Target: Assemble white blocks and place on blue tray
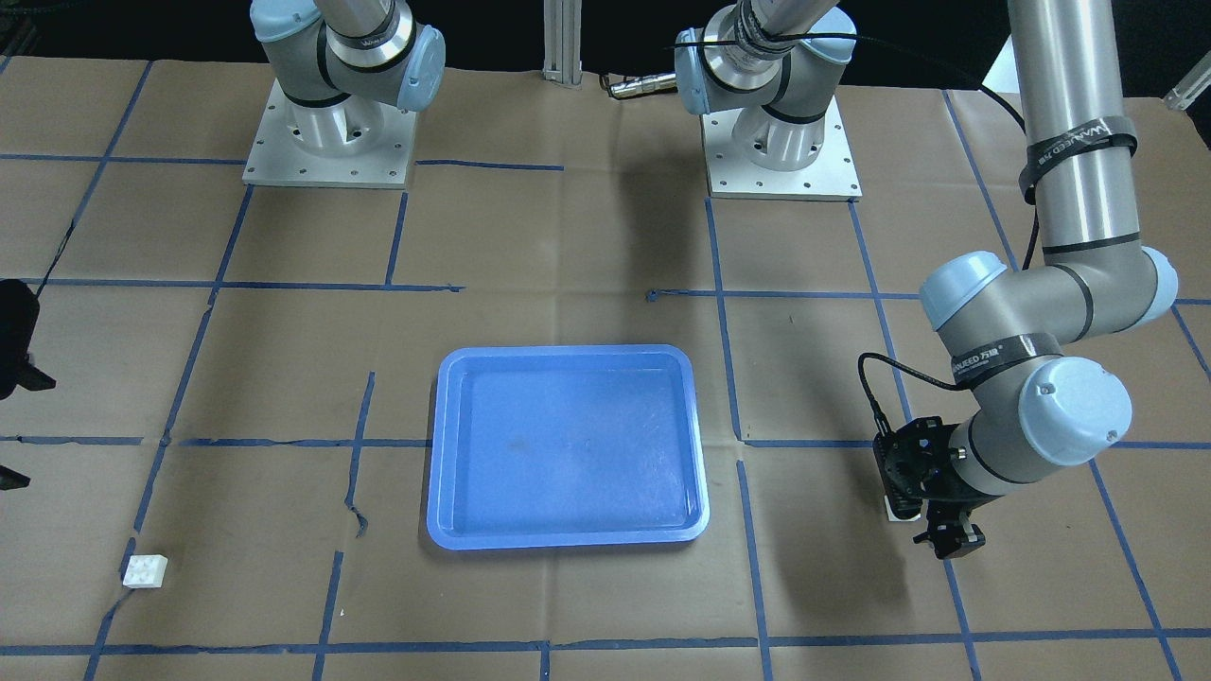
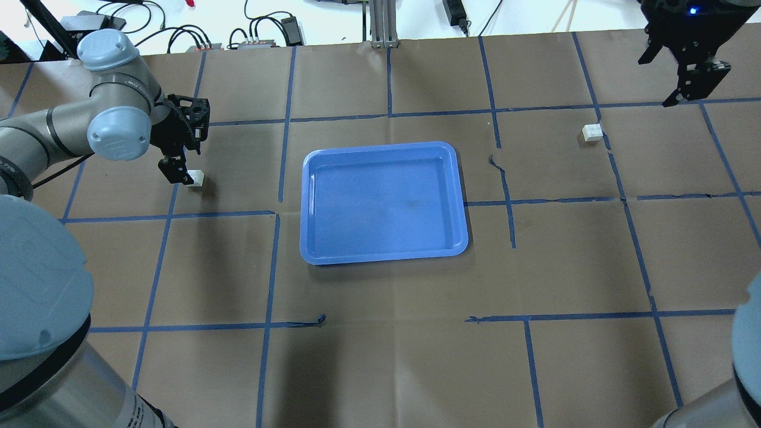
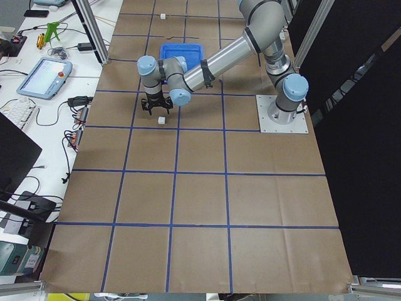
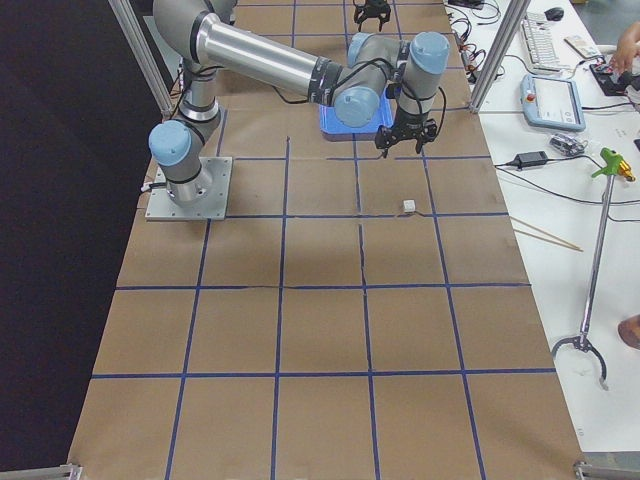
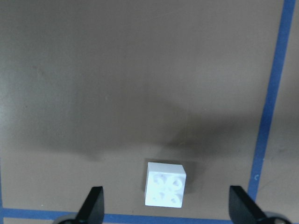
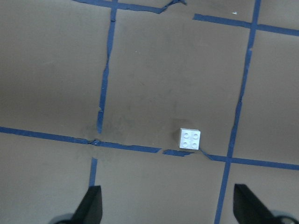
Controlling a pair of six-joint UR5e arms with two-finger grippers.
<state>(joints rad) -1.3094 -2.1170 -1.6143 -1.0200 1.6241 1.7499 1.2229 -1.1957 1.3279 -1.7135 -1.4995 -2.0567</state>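
White block [image 2: 195,177] under spread left fingers [image 5: 96,205], blue tray [image 2: 306,190] well apart

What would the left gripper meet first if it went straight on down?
Probably the white block, lying between the open fingers of the left gripper; they look set to straddle it and reach the table paper. Depth is unclear.

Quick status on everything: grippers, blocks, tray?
Left gripper: open, down by left block.
Right gripper: open, holding nothing.
Left block: on table, studs up, ungripped.
Right block: on table, studs up, alone.
Tray: empty.
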